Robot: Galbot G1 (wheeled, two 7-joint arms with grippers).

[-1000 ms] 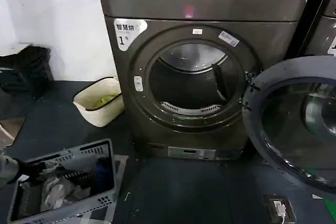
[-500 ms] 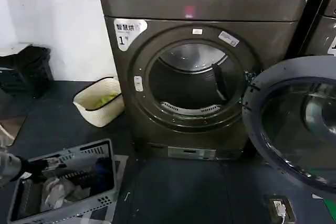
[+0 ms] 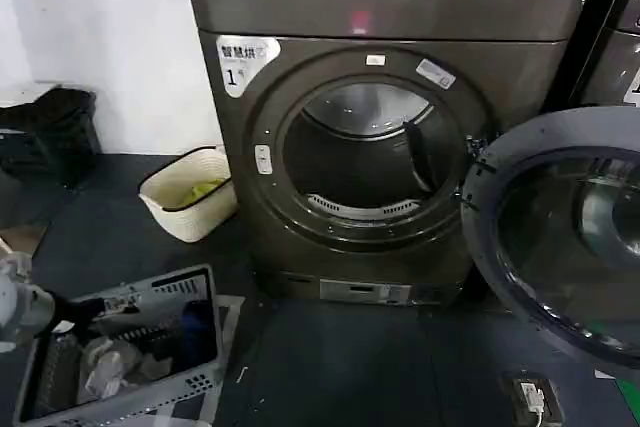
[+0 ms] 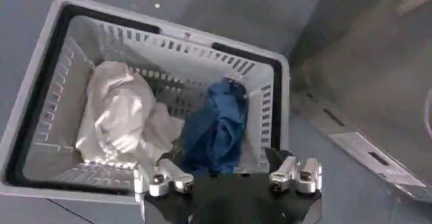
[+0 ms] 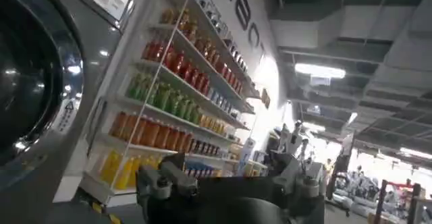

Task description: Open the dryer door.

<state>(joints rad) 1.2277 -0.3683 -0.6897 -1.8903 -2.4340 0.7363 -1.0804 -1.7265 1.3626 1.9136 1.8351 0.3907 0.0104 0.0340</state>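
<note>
The dryer [image 3: 400, 7], dark grey-bronze with a white sticker marked 1, stands in the middle of the head view. The dryer door [image 3: 492, 183] is swung wide open to the right, its grey inner face and tinted glass turned toward me, and the drum opening [image 3: 365, 157] is bare. My left gripper [image 3: 100, 304] hovers low at the left over a grey laundry basket [image 3: 205, 282]. In the left wrist view that left gripper [image 4: 229, 178] is open, with nothing between its fingers, above the white and blue clothes. My right gripper [image 5: 229, 178] is open and points out at the room.
A cream basket [image 3: 170, 217] sits on the floor left of the dryer. A second grey machine [image 3: 615, 57] stands behind the open door. A floor socket [image 3: 533, 397] lies front right, and a black bag [image 3: 50, 127] at far left. Shelves of bottles [image 5: 175, 97] stand beside a chrome-rimmed machine front [image 5: 88, 50].
My left gripper has shifted a little right and up over the laundry basket. The dryer door has stayed where it was.
</note>
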